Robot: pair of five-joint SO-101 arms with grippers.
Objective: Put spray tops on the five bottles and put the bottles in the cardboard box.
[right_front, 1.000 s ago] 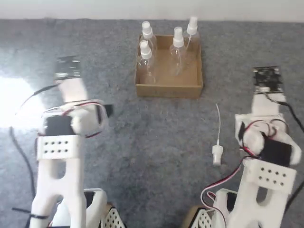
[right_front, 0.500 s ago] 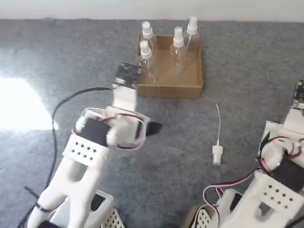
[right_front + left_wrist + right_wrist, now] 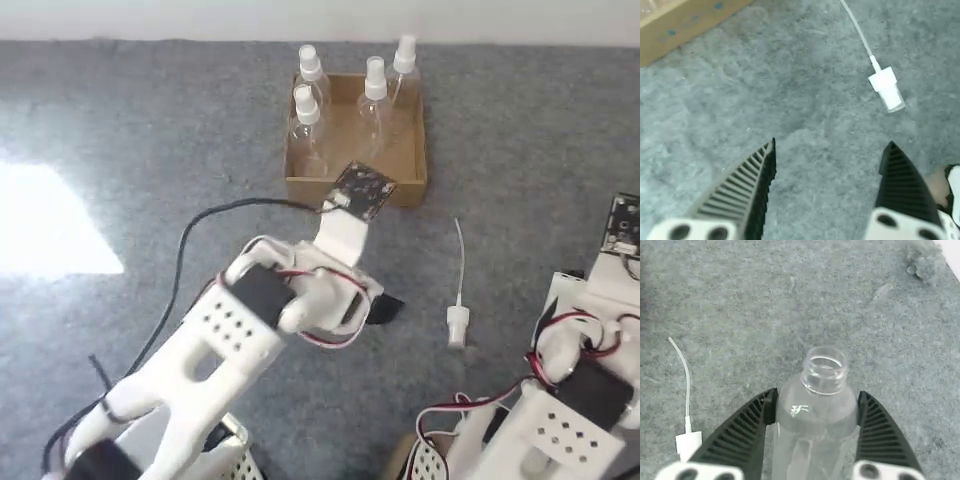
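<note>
A loose white spray top (image 3: 458, 326) with a long thin tube lies on the grey carpet, to the right of centre. My left gripper (image 3: 830, 144) hovers open over the carpet just short of this spray top (image 3: 885, 90); from above, its dark finger (image 3: 385, 308) shows left of the top. My right gripper (image 3: 816, 394) is shut on a clear bottle (image 3: 823, 385) with an open, uncapped neck, held upright beside the spray top (image 3: 688, 442). The cardboard box (image 3: 356, 190) at the back holds several clear bottles, each with a white spray top (image 3: 306, 103).
The left arm (image 3: 250, 320) stretches diagonally across the table's middle, its cable trailing behind. The right arm (image 3: 580, 370) stands at the lower right. A corner of the box (image 3: 680, 22) lies beyond the left gripper. A fluff clump (image 3: 922, 260) sits far off.
The left arm has swung from the table's left side across to the centre, ending close to the loose spray top. The right arm has shifted a little to the right.
</note>
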